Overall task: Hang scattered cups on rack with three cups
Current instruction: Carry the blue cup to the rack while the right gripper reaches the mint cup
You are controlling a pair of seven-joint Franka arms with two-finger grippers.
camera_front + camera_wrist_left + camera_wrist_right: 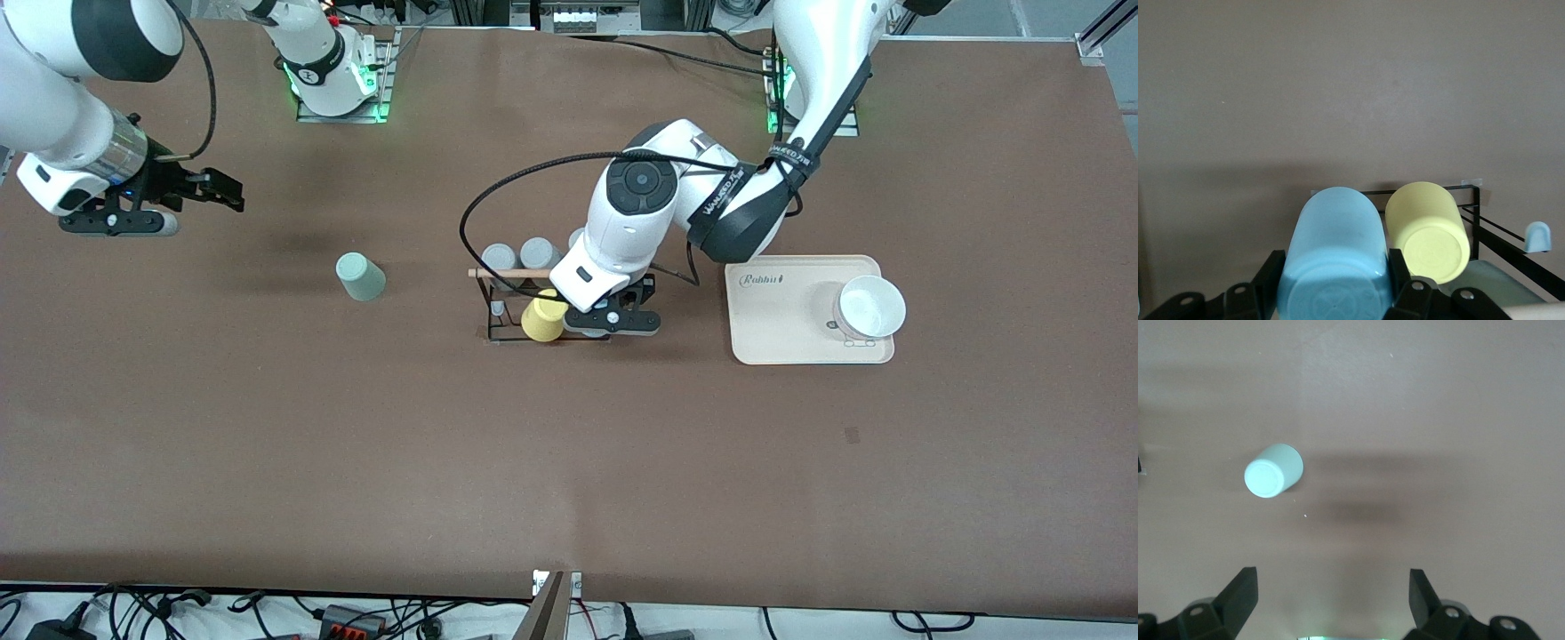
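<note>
The light blue cup (1335, 260) sits between the fingers of my left gripper (1335, 261), which is shut on it. In the front view this gripper (613, 324) is at the rack (511, 273), and the blue cup is hidden under it. A yellow cup (542, 317) hangs on the rack right beside the blue one, and it also shows in the left wrist view (1428, 230). Three grey cups (518, 255) hang on the rack's side nearer the robots. The mint-green cup (360, 276) lies on the table toward the right arm's end. My right gripper (213, 190) hangs open and empty above the table near it.
A beige tray (782, 329) with a white bowl (871, 307) lies toward the left arm's end of the table. A bare grey peg (1538, 237) of the rack sticks out beside the yellow cup. The right wrist view shows the mint-green cup (1273, 470) on bare brown table.
</note>
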